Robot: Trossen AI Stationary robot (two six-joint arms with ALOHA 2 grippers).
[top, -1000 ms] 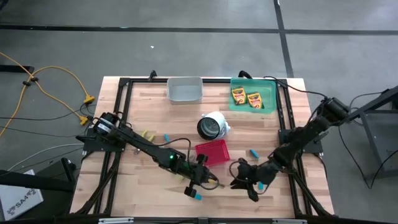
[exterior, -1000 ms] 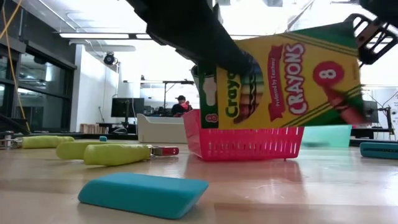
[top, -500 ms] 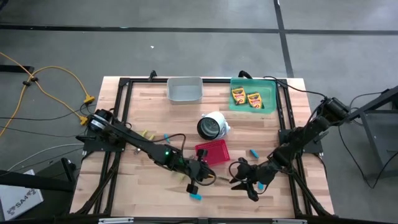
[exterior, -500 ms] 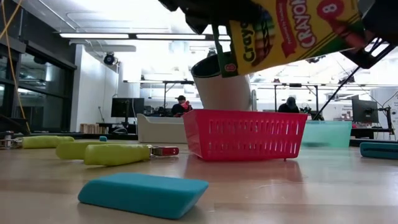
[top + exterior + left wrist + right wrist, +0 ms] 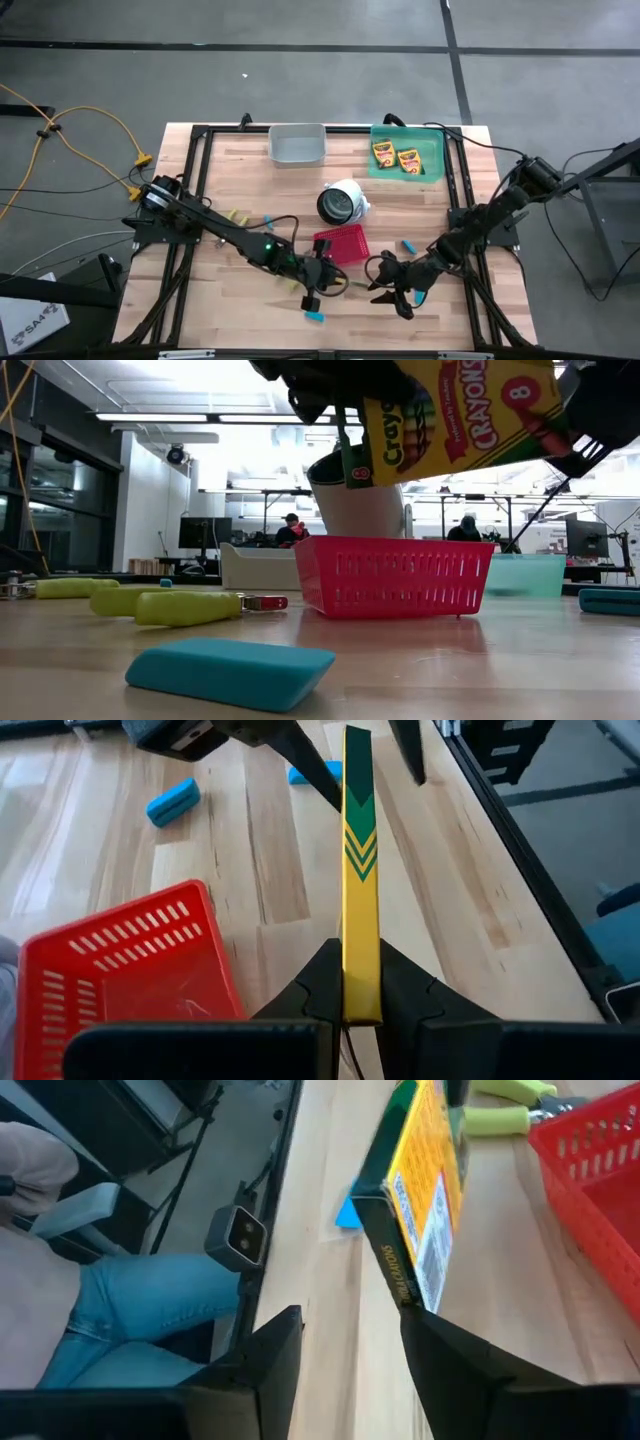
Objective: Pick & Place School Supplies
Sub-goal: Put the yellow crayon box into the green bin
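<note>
A yellow-and-green crayon box hangs in the air above the table's near middle, seen edge-on in the left wrist view. My left gripper is shut on it. My right gripper is open, its fingers just short of the box's other end. Two more crayon boxes lie in the green tray. Two yellow-green plier tools lie flat on the table's left part. Light-blue blocks rest on the wood. My left gripper pinches the crayon box between its two fingers across the narrow side at one end, coming slanted down from the table's left. The box is lifted clear and tilted, its long side running toward my right gripper. My right gripper: whether a finger touches the box's corner, I cannot tell.
The red basket stands just beyond the held box, with the white cylinder behind it. A grey bin sits at the far edge. A person's jeans show past the near table edge.
My left gripper has risen and carried the crayon box higher, from level with the red basket's rim to well above it. The box has tipped, its right end now higher. My right gripper has shifted slightly toward the box and opened wider.
</note>
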